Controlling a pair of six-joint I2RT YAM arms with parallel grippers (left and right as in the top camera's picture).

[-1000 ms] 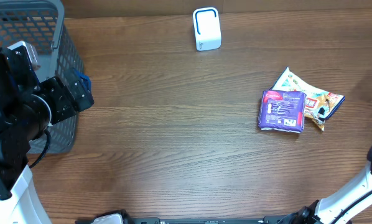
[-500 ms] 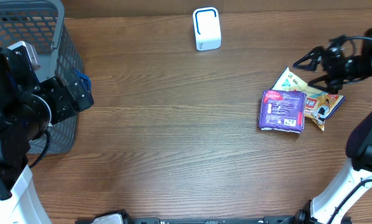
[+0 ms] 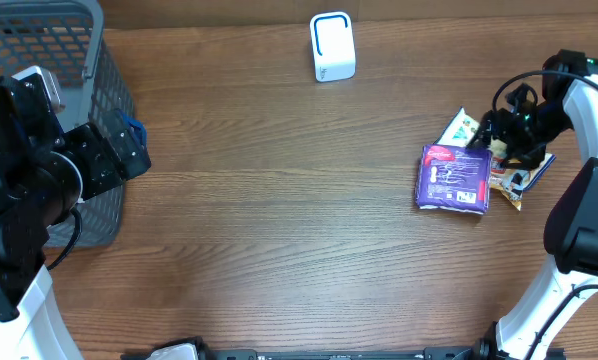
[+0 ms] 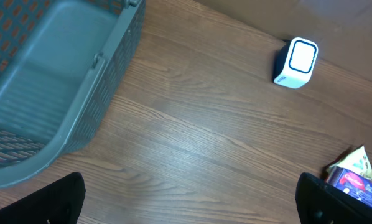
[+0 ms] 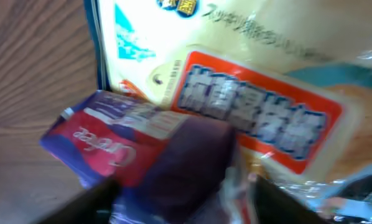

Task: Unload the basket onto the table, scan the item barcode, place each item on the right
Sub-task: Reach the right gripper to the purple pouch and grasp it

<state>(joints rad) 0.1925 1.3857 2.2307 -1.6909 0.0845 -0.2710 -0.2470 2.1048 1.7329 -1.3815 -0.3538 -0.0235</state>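
Overhead, the right gripper [image 3: 501,138] sits low over the purple packet [image 3: 453,178] and snack bag [image 3: 524,172] at the right. The white scanner [image 3: 331,46] stands at the far edge. From the left wrist, the left gripper [image 4: 189,202] is spread wide near the basket [image 4: 61,93]. From the right wrist, the fingers [image 5: 99,202] flank the purple packet, and I cannot tell whether they grip it.

You have 2 items on 1 table [image 3: 279,230]: 1 purple pack [image 3: 453,178] and 1 snack bag [image 3: 463,127]. You also have 1 scanner [image 3: 332,46], 1 basket [image 3: 101,80] and 2 arms, the left arm [image 3: 27,190] and the right arm [image 3: 585,205].
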